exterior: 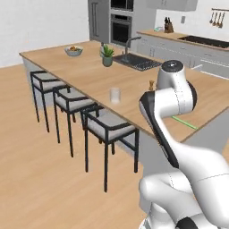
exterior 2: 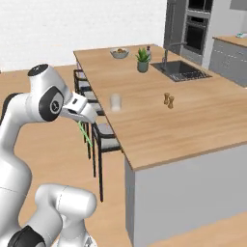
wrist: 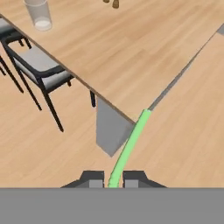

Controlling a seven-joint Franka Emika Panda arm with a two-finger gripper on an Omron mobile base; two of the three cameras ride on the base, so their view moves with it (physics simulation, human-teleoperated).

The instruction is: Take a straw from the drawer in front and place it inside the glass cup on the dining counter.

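My gripper (wrist: 113, 179) is shut on the bright green straw (wrist: 129, 146), which sticks out ahead of the fingertips over the corner of the dining counter (wrist: 131, 52). The straw (exterior: 184, 122) shows beyond my arm in the left base view, and the straw (exterior 2: 84, 132) hangs below the hand (exterior 2: 79, 110) in the right base view. The glass cup (exterior: 115, 95) stands upright on the dining counter (exterior: 89, 71) near its stool-side edge. In the hand view the glass cup (wrist: 38, 15) is at the top left, far from the straw tip. The glass cup (exterior 2: 115, 102) is empty. The drawer is at the right edge of the left base view, beyond the counter.
Three black stools with grey seats (exterior: 107, 126) line the counter's near side. Two brown shakers (exterior 2: 168, 100) stand mid-counter. A potted plant (exterior: 107, 54), a bowl (exterior: 74, 51) and a sink (exterior: 136, 61) lie at the far end. Wood floor (exterior: 40, 179) is open to the left.
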